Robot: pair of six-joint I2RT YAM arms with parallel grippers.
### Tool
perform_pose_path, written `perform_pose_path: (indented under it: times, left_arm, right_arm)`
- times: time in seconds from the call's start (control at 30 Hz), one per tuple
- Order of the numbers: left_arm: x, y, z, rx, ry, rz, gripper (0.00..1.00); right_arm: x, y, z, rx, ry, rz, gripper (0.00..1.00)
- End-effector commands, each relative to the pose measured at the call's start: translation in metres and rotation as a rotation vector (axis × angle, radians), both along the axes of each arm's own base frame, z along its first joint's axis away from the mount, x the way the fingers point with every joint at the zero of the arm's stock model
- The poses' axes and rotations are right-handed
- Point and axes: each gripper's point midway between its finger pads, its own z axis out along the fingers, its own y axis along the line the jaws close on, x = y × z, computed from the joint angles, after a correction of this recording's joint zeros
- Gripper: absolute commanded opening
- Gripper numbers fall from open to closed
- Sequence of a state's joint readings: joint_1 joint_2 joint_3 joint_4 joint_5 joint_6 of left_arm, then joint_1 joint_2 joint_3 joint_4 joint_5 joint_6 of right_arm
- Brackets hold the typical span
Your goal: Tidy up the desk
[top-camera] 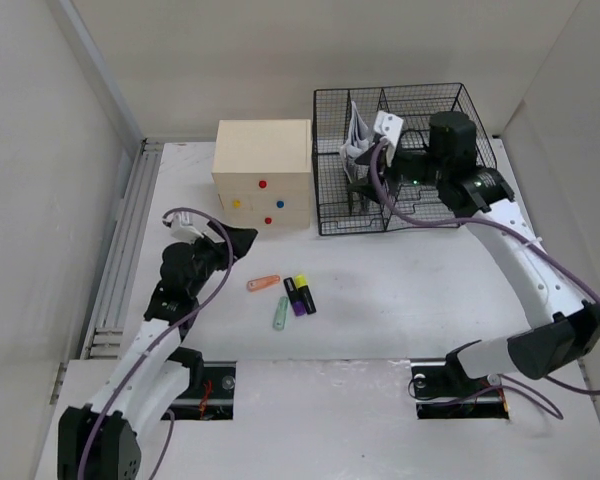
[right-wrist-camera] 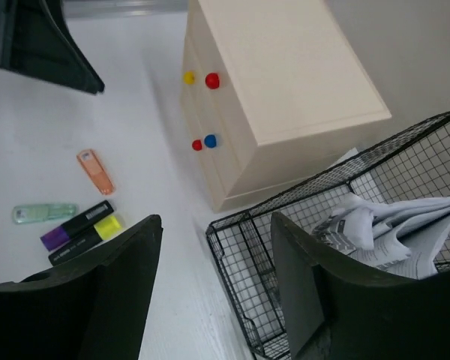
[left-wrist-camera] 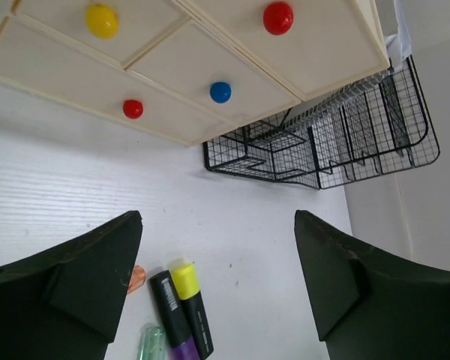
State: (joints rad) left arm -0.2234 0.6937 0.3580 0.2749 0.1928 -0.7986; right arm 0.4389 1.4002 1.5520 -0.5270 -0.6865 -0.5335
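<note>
The white desk [top-camera: 400,280] holds a small cluster near its middle: an orange clip-like piece [top-camera: 263,283], a purple-capped highlighter [top-camera: 295,298], a yellow-capped highlighter [top-camera: 305,294] and a clear green piece [top-camera: 280,313]. My left gripper [top-camera: 242,240] is open and empty, just left of and behind the cluster; its wrist view shows the highlighters [left-wrist-camera: 191,307] low between the fingers [left-wrist-camera: 97,270]. My right gripper [top-camera: 365,185] is open and empty, hovering over the front-left part of the black wire rack [top-camera: 420,228]. Its wrist view shows the rack corner [right-wrist-camera: 285,247] between its fingers [right-wrist-camera: 120,277].
A cream drawer box [top-camera: 263,150] with coloured knobs stands left of the rack. Folded papers [top-camera: 360,135] stand in the rack's back left compartment. A metal rail [top-camera: 120,250] runs along the desk's left side. White walls border the desk.
</note>
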Motion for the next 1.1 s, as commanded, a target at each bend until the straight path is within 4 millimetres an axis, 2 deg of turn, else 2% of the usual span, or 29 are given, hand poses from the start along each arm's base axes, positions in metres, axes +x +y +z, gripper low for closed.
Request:
perform_pose_path:
  times: [0.0, 0.03, 0.07, 0.17, 0.2, 0.23, 0.27, 0.3, 0.33, 0.37, 0.43, 0.47, 0.57, 0.6, 0.63, 0.67, 0.7, 0.77, 0.8, 0.9, 0.93, 1.0, 1.07]
  left_arm:
    - [0.01, -0.022, 0.042, -0.113, -0.186, -0.095, 0.81]
    - [0.014, -0.023, 0.042, -0.114, -0.19, -0.095, 0.82]
    - [0.018, -0.024, 0.036, -0.112, -0.178, -0.095, 0.82]
    - [0.04, -0.033, 0.025, -0.103, -0.14, -0.083, 0.77]
    - [0.047, -0.033, 0.027, -0.106, -0.155, -0.074, 0.73]
    - [0.053, -0.038, 0.008, -0.095, -0.107, -0.082, 0.66]
    - [0.059, -0.039, 0.007, -0.095, -0.107, -0.082, 0.64]
    - [0.065, -0.043, 0.009, -0.105, -0.111, -0.08, 0.63]
    - [0.073, -0.044, -0.002, -0.107, -0.084, -0.067, 0.61]
    - [0.078, -0.045, -0.004, -0.107, -0.08, -0.066, 0.58]
    - [0.087, -0.051, 0.0, -0.121, -0.092, -0.066, 0.56]
    - [0.093, -0.053, -0.009, -0.112, -0.07, -0.049, 0.54]
    - [0.107, -0.062, 0.003, -0.109, -0.101, -0.046, 0.51]
    - [0.113, -0.062, -0.004, -0.103, -0.084, -0.035, 0.5]
    - [0.115, -0.067, -0.006, -0.1, -0.075, -0.043, 0.5]
    - [0.123, -0.07, 0.003, -0.106, -0.092, -0.044, 0.5]
    - [0.128, -0.069, -0.005, -0.097, -0.07, -0.031, 0.5]
    - [0.135, -0.075, 0.0, -0.09, -0.081, -0.034, 0.5]
    - [0.136, -0.08, -0.006, -0.084, -0.062, -0.043, 0.5]
    - [0.145, -0.081, -0.005, -0.07, -0.056, -0.033, 0.5]
    - [0.145, -0.081, -0.013, -0.062, -0.036, -0.033, 0.5]
    - [0.149, -0.082, -0.01, -0.065, -0.043, -0.033, 0.48]
    - [0.149, -0.082, -0.017, -0.058, -0.025, -0.033, 0.47]
  right_arm:
    - [-0.017, -0.001, 0.023, 0.149, 0.046, 0.117, 0.64]
    - [-0.011, -0.012, 0.026, 0.178, 0.052, 0.091, 0.64]
    - [-0.009, -0.016, 0.025, 0.188, 0.061, 0.086, 0.64]
    - [-0.002, -0.029, 0.03, 0.208, 0.042, 0.05, 0.61]
    - [-0.001, -0.031, 0.024, 0.22, 0.076, 0.043, 0.6]
    - [0.001, -0.035, 0.022, 0.224, 0.076, 0.044, 0.58]
    - [-0.002, -0.036, 0.027, 0.232, 0.064, 0.045, 0.58]
    - [-0.001, -0.039, 0.023, 0.237, 0.087, 0.039, 0.58]
    - [-0.004, -0.039, 0.025, 0.241, 0.076, 0.05, 0.57]
    - [-0.003, -0.042, 0.025, 0.245, 0.085, 0.039, 0.57]
    - [-0.006, -0.042, 0.031, 0.252, 0.071, 0.04, 0.57]
    - [-0.005, -0.044, 0.027, 0.252, 0.08, 0.039, 0.57]
    - [-0.006, -0.045, 0.029, 0.259, 0.071, 0.039, 0.57]
    - [-0.006, -0.045, 0.025, 0.257, 0.08, 0.038, 0.57]
    - [-0.008, -0.045, 0.03, 0.264, 0.069, 0.039, 0.57]
    - [-0.006, -0.048, 0.03, 0.264, 0.068, 0.03, 0.57]
    - [-0.008, -0.047, 0.03, 0.265, 0.069, 0.041, 0.57]
    - [-0.008, -0.047, 0.028, 0.269, 0.079, 0.039, 0.57]
    - [-0.009, -0.046, 0.028, 0.27, 0.08, 0.048, 0.57]
    - [-0.01, -0.046, 0.028, 0.273, 0.089, 0.046, 0.57]
    - [-0.011, -0.046, 0.029, 0.274, 0.08, 0.048, 0.57]
    - [-0.011, -0.046, 0.031, 0.279, 0.078, 0.047, 0.57]
    - [-0.009, -0.049, 0.027, 0.278, 0.086, 0.037, 0.57]
